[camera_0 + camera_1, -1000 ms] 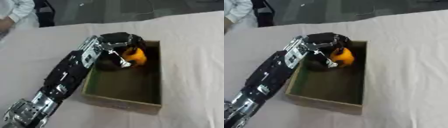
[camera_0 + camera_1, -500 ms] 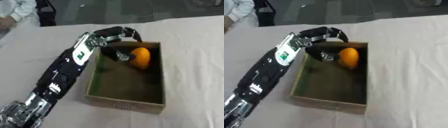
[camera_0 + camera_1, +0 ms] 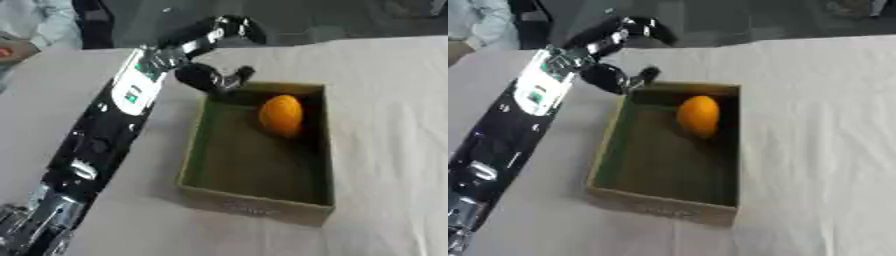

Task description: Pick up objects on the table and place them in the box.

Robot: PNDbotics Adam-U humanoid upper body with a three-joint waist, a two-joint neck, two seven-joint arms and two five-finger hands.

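- Left eye view: The box (image 3: 254, 200) is seen on the cloth-covered counter (image 3: 394, 100). The orange object (image 3: 282, 115) lies inside the box, toward its far end and nearer its right wall. It is touched by no hand.
- Left eye view: The left hand (image 3: 210, 77) is held above the box's far left corner, over the rim. Its fingers are spread apart and nothing is held in them. The left arm (image 3: 105, 135) runs along the outside of the box's left wall.
- Left eye view: The placing step is judged complete. The withdrawal is best made upward first and then away from the box, so that the far rim is not caught by the thumb.
- Right eye view: The same arrangement is confirmed. The orange object is seen clear of the left hand, with a dark gap of box floor between them. The box's left wall is seen near the arm; contact cannot be determined.
- Right eye view: No other object is seen on the counter around the box. The right hand is not seen in either view.
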